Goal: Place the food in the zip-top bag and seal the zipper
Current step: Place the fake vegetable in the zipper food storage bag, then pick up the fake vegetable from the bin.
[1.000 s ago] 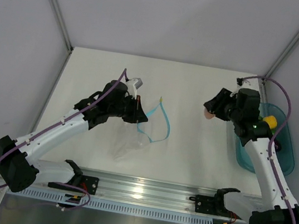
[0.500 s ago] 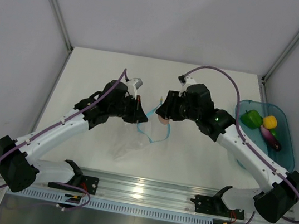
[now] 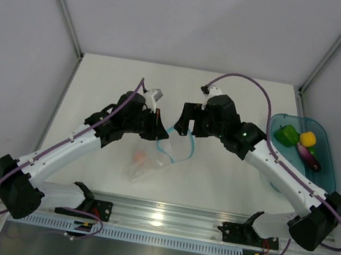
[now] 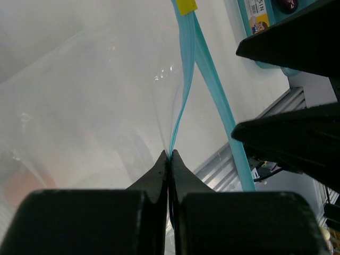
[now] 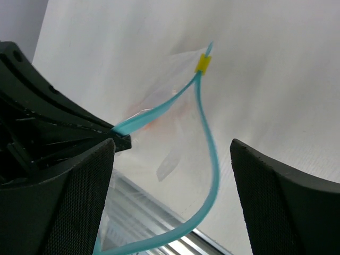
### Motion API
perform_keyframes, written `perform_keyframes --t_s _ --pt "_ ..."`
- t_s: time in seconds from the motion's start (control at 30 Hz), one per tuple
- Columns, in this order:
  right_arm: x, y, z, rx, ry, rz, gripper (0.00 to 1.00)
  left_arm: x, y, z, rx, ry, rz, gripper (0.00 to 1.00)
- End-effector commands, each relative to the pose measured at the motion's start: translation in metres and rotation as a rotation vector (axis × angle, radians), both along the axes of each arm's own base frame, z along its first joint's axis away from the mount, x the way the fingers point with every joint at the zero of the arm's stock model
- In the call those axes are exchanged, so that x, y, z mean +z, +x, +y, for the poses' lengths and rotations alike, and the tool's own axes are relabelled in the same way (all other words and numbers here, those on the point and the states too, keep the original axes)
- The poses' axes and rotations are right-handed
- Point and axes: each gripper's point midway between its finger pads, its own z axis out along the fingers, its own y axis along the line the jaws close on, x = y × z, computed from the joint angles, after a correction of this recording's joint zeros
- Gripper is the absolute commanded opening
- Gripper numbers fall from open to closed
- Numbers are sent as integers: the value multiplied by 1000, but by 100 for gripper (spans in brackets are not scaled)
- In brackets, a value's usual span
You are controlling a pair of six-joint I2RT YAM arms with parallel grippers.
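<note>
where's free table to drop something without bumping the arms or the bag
Free: the far strip of table along the wall, the left side beyond the left arm, and the near patch between the zip-top bag and the right arm. Crowded: the middle, where the left gripper pinches the zipper and the open right gripper hangs at the bag's mouth.

A flat white matte tabletop [image 3: 107,79] fills the enclosure, bounded by smooth pale grey wall panels [image 3: 193,22] at the back and on both sides. Slim silver metal posts [image 3: 62,3] slant down to the table's far corners. Along the near edge lies a brushed aluminium rail [image 3: 163,216], with a white slotted strip [image 3: 160,238] just in front. The light is soft and even, with bright glare on the rail
</note>
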Motion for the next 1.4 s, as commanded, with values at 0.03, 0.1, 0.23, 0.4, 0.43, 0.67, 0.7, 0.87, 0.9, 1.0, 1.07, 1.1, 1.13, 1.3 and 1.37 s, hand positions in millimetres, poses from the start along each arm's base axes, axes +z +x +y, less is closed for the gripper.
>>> perform_keyframes --t_s 0.03,0.1,0.23,0.4,0.43,0.67,0.7,0.87,0.9,1.0,1.07,1.1,1.13,1.3,1.37 --pt "30 25 -43 -155 -15 -73 90 36 0 -7 -18 -76 -68 1" --pt "31 36 -63 -209 -28 -77 90 36 -2 -6 -18 -73 -71 1" --pt "32 68 -143 -434 -112 -102 90 34 -2 -5 -15 -67 -70 1" --pt "6 94 -242 -683 -239 -48 91 32 -3 -6 -22 -72 -64 1" --pt "0 98 -256 -718 -260 -39 91 31 -3 -6 -22 -72 -64 1" --pt "-41 111 -368 -1015 -586 29 89 28 -3 -8 -31 -77 -58 1" --pt "-44 110 -379 -1040 -640 33 90 28 -4 -8 -36 -77 -57 0" --pt "-84 111 -422 -1058 -887 140 94 20 -7 -7 -44 -66 -40 1" --pt "-91 109 -432 -1076 -906 162 95 20 -7 -7 -45 -64 -39 1" --pt "-115 107 -447 -1078 -984 201 95 19 -7 -8 -52 -58 -43 1" --pt "-124 104 -458 -1104 -1037 210 97 18 -5 -8 -50 -56 -44 1" --pt "-128 102 -462 -1110 -1059 215 98 18 -5 -9 -52 -56 -42 1" --pt "-130 96 -473 -1143 -1079 232 98 17 -4 -10 -55 -57 -39 1" --pt "-149 86 -502 -1233 -1080 323 98 16 -2 -15 -69 -57 -30 1" --pt "-153 82 -511 -1264 -1085 341 97 9 -2 -15 -70 -51 -20 1"
